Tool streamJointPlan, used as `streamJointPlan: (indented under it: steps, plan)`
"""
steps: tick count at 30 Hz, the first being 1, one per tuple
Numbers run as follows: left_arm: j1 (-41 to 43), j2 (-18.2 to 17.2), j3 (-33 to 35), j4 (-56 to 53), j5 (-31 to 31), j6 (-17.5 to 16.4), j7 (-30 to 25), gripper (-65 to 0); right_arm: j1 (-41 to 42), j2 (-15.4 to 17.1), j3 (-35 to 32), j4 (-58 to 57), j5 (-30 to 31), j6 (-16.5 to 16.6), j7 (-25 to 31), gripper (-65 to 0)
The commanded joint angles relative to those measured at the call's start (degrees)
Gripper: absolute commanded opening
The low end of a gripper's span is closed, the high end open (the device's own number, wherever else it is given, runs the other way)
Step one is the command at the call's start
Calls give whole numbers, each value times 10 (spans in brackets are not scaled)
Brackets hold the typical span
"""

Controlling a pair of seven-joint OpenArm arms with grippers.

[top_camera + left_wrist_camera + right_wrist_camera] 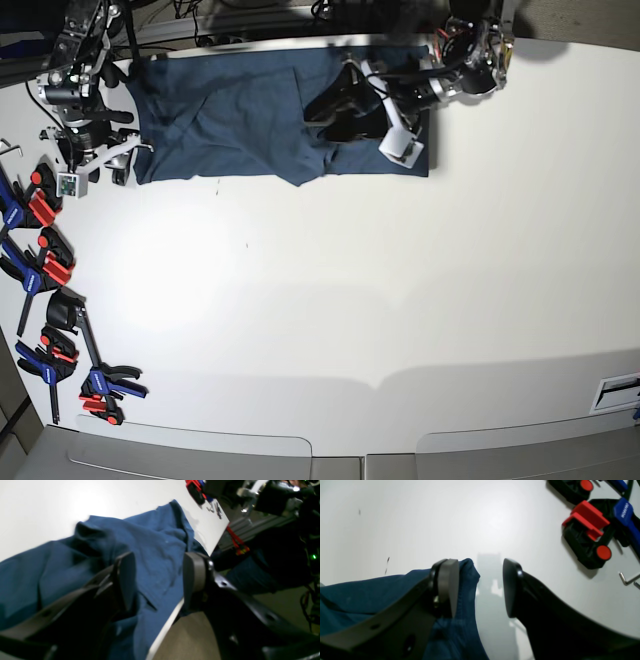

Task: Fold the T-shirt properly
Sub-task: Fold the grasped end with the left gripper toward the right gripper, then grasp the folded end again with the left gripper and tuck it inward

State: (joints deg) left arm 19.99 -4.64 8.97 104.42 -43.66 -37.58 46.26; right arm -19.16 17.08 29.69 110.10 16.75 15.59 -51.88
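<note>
Clamps (40, 265) line the table (350, 300) edge beside T-shirt (230, 120); both arms' jaws spread, gripping nothing

white table (400, 300), red-black-blue clamps (45, 260) down left edge of base view, more clamps (592, 532) upper right of right wrist view, hex keys (628, 578) beside

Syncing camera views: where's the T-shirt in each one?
Left wrist: T-shirt fills the centre, between and behind the open left gripper, draped over the table edge.
Right wrist: lower left, its corner by one finger of the open right gripper.
Base: top centre.
Shared landmark: the red-and-black clamps.
</note>
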Motion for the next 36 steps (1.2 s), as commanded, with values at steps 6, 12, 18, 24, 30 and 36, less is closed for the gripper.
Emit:
streamJointPlan:
  steps: [6, 12, 18, 24, 30, 36]
  plan:
    - [-5, 2, 19, 14, -16, -24, -14, -368, 4, 9, 3, 9, 5, 1, 13, -381]
    - [-11, -2, -7, 65, 11, -24, -7, -369, 4, 9, 3, 9, -1, 1, 9, -381]
    - [-9, -11, -79, 92, 159, 45, 0, -650, 4, 9, 3, 9, -1, 1, 9, -381]
    - [24, -53, -97, 92, 226, 105, 4, -650, 4, 9, 3, 9, 0, 1, 9, -381]
    - [57, -54, -94, 80, 229, 107, -13, -650, 4, 9, 3, 9, 0, 1, 9, -381]
    - [57, -54, -32, 77, 230, 128, -14, -650, 4, 9, 3, 9, 0, 1, 10, -381]
